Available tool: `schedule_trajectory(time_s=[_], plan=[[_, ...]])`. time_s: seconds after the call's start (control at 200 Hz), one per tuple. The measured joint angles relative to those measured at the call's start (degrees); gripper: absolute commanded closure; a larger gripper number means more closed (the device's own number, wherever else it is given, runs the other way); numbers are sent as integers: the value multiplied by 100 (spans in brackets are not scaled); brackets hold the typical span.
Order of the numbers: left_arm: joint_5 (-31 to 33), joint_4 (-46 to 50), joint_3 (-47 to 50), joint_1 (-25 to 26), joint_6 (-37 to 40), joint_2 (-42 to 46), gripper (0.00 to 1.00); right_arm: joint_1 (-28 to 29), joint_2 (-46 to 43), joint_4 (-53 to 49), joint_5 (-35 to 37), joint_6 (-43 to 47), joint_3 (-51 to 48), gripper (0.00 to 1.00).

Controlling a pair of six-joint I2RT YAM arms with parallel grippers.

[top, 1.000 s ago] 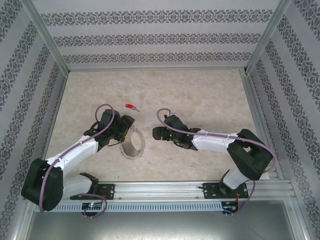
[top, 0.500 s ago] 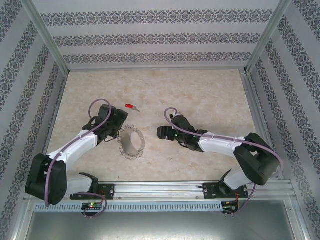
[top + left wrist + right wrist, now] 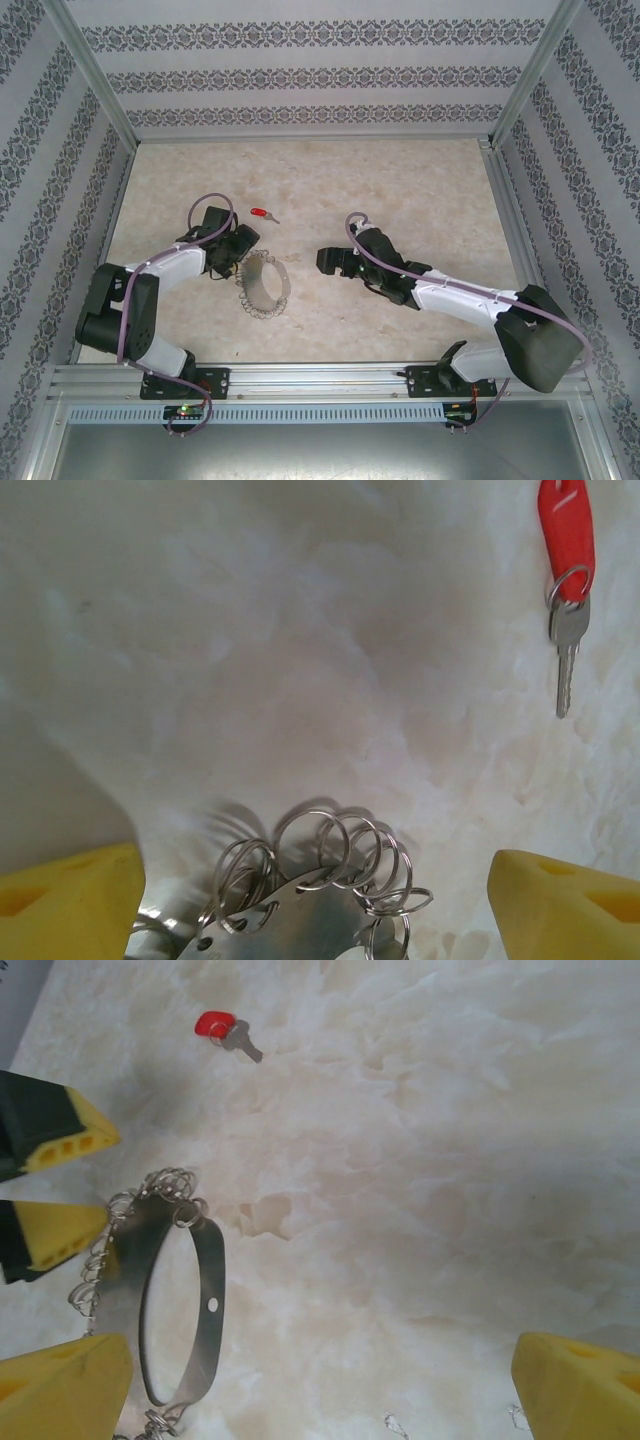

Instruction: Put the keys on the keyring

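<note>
Marbled table [image 3: 400, 190] bears keyring [image 3: 263, 285] and key [image 3: 262, 213]; left gripper [image 3: 241, 261] and right gripper [image 3: 326, 262] both spread wide.

The keyring [image 3: 211, 1280], seen between the left fingers [image 3: 70, 900], is a flat band of brushed grey metal with a dull sheen, fringed with thin, bright wire rings. Well beyond those fingers, the key [image 3: 567, 615] has a glossy red plastic head and a silvery metal blade. The fingers' yellow pads look matt, like moulded plastic. The desk [image 3: 300, 630] is smooth, pale, marble-patterned and softly matt.
</note>
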State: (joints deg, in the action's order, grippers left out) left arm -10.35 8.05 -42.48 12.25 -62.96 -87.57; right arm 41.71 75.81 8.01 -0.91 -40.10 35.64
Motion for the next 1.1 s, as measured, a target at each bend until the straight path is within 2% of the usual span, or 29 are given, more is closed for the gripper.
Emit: schedule_trajectory(time_s=[0.285, 0.705, 0.919, 1.099], plan=[[-168, -76, -216, 15, 22, -310, 11, -37, -120, -173, 166, -275, -271, 2], [44, 197, -1147, 442, 20, -1121, 12, -9, -162, -225, 302, -822, -671, 2], [-90, -479, -1843, 931, -22, -1829, 12, 92, -404, -219, 334, -929, -748, 2], [-463, -1043, -2376, 1349, -94, -2376, 12, 92, -553, -223, 372, -929, -780, 2]])
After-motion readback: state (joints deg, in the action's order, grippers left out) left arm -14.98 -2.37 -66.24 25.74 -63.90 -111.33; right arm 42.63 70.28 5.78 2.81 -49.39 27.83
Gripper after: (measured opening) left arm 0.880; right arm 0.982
